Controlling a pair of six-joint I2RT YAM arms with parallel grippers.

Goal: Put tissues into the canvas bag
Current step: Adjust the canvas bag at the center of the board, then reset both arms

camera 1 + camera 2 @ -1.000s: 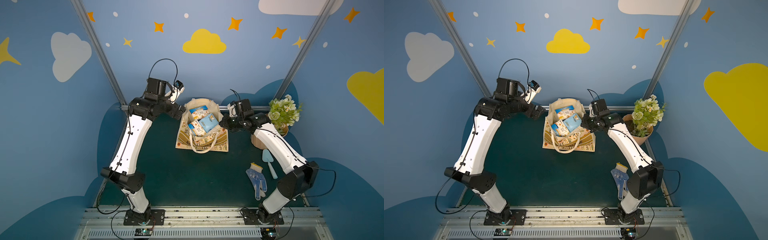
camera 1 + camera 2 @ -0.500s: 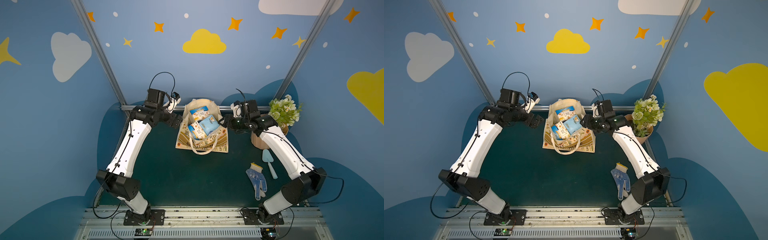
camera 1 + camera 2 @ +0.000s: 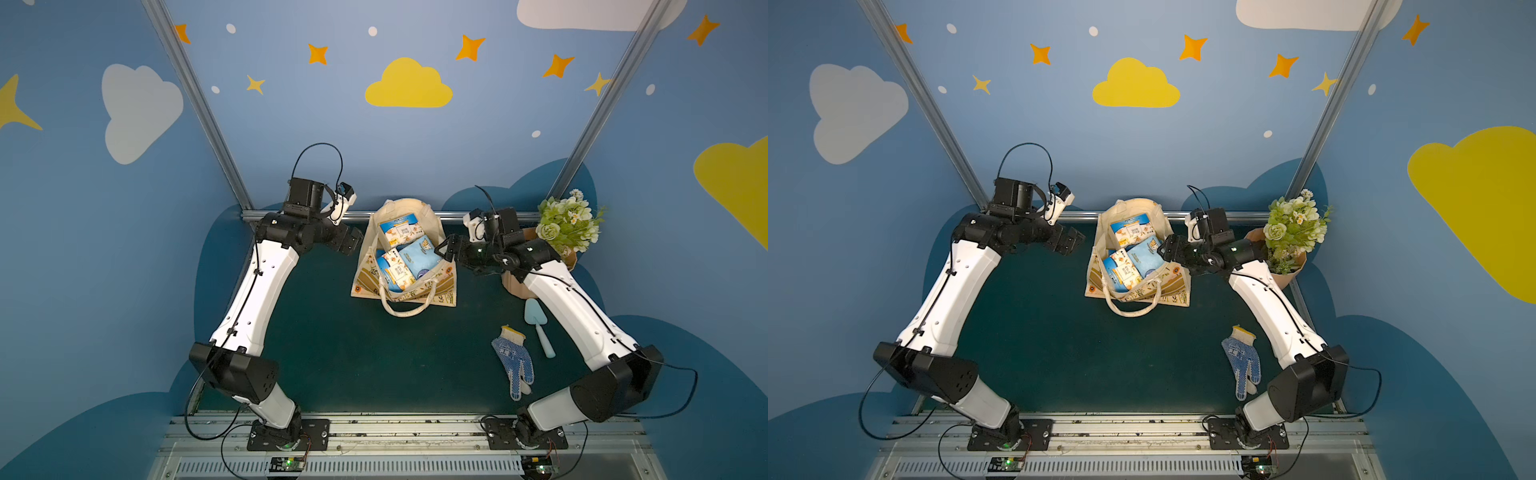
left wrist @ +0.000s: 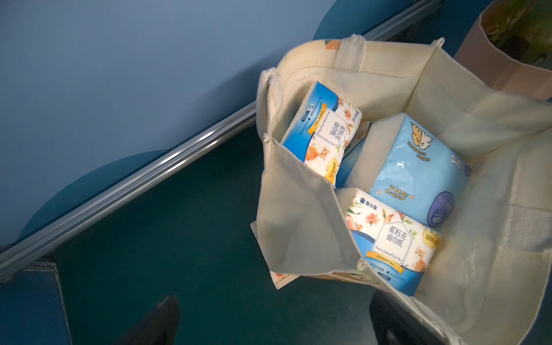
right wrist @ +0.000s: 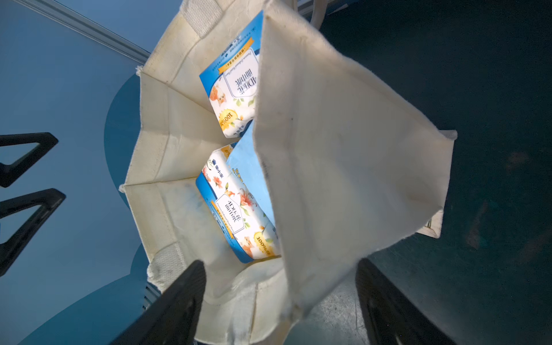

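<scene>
Dark green tabletop [image 3: 340, 361] between blue walls painted with clouds and stars. At far centre, canvas bag [image 3: 445, 291] standing open, tissue packs [image 3: 400, 232] lying inside, pale blue pack [image 3: 417, 257] among floral ones. Just beside its left side, left gripper [image 3: 352, 244], spread wide, empty. At its right side panel, right gripper [image 3: 445, 250], jaws apart astride the cloth, clamping nothing. Nearer the front, dotted work glove [image 3: 513, 361] beside trowel [image 3: 538, 328].

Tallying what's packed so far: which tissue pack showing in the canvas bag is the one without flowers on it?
The pale blue pack with the purple circle, lying in the canvas bag beside the floral packs, which are blue and white.
</scene>
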